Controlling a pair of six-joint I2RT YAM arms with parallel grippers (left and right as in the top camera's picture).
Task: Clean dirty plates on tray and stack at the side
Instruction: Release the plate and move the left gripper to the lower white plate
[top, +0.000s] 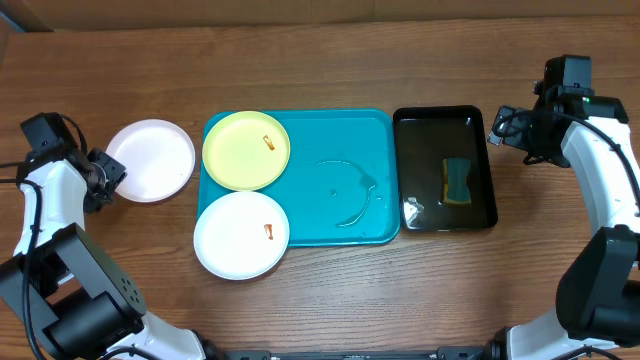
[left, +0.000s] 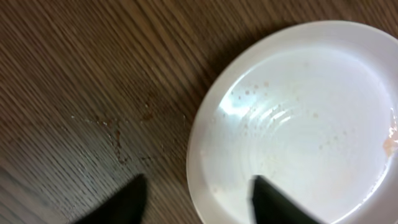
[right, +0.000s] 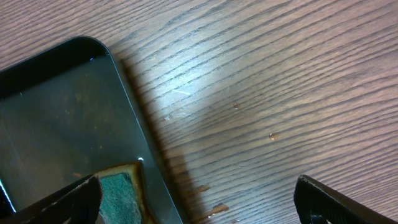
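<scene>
From above, the blue tray sits in the middle of the bench. The yellow-green plate lies in its back left corner and has a small orange smear on it. The white plate on the tray lies in front of that one, hanging a bit over the front rim, and it has an orange mark too. The side plate, also white, lies on the bench just left of the blue tray, so it looks like one plate is done and two are left to wash. No stack is there yet. The black tray of water is just right of the blue tray, with the sponge inside. The left tool is next to the side plate. The right tool is near the black tray's back right corner.

In the left wrist view, the left tool is spread apart over the rim of the side plate and holds nothing. The plate shows a few faint pink specks, so it may not be fully clean.

In the right wrist view, the right tool is spread wide and holds nothing. The sponge lies in the black tray beside it.
</scene>
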